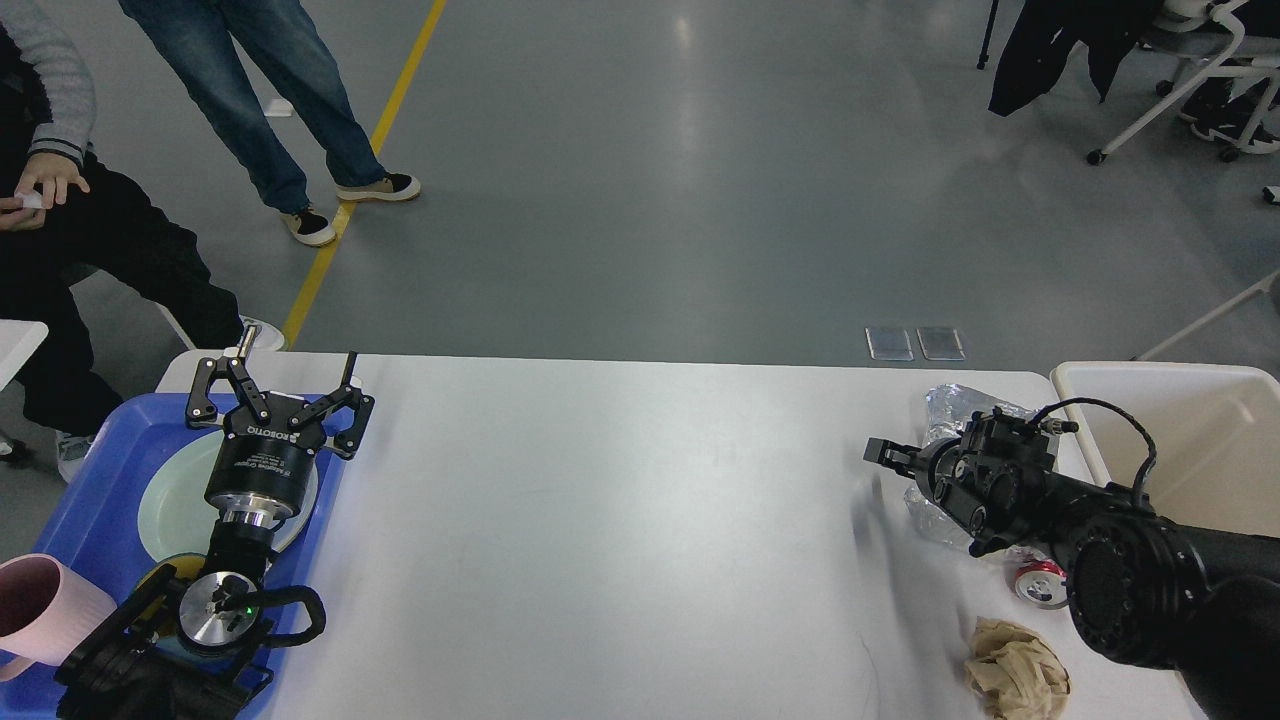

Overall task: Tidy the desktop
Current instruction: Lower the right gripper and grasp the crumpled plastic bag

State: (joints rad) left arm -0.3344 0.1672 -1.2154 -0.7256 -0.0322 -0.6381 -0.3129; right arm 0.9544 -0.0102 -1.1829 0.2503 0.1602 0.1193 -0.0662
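The desktop (620, 540) lay under both our arms. Our left gripper (283, 392) hung wide open and empty over the blue tray (90, 500) at the desktop's left edge. Our right gripper (885, 453) pointed leftward above the right side, beside crumpled clear plastic (950, 410); we could not tell its jaws apart.

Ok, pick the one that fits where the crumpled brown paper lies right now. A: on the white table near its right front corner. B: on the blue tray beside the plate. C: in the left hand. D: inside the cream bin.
A: the crumpled brown paper lies loose on the white table, in front of the red can, outside the cream bin.
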